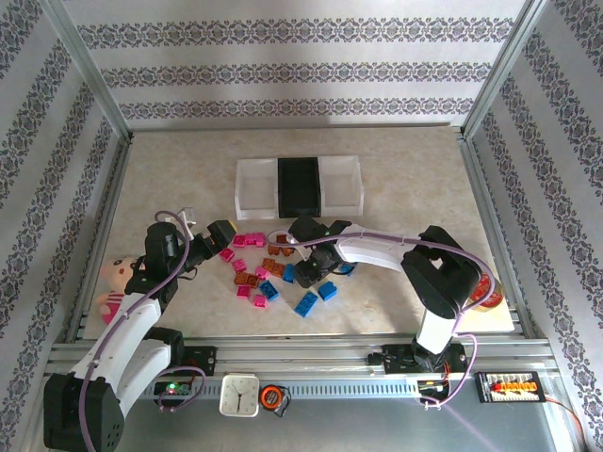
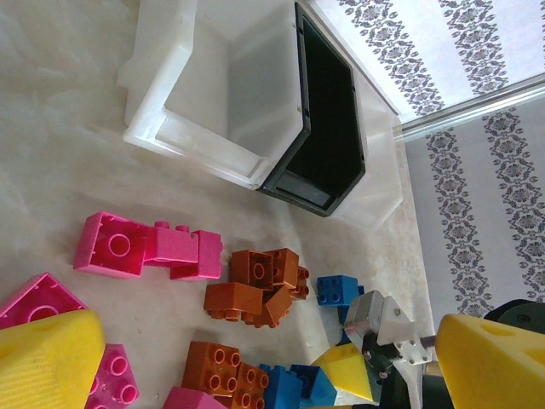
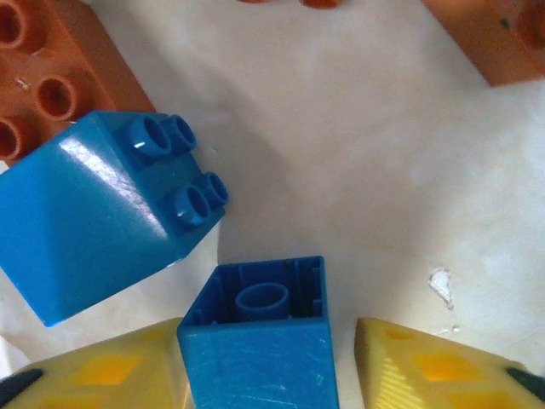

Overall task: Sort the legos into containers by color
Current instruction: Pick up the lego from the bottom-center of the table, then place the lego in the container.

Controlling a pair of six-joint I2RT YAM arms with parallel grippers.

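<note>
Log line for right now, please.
left gripper: open, above pink bricks | right gripper: closing, blue brick between fingers | bins: empty

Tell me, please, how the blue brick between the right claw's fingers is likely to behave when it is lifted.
The blue brick looks like rigid moulded plastic, so it probably won't flex. Its hollow underside shows, so it is likely light. Its glossy sides might slip on the pads, and the gap at one pad suggests it could twist.

Robot lab test cell.
Aluminium frame (image 1: 92, 80), wallpapered panels (image 1: 301, 66) boxing in a desk (image 1: 415, 188); slotted mounting rail (image 1: 358, 387) at front edge.
</note>
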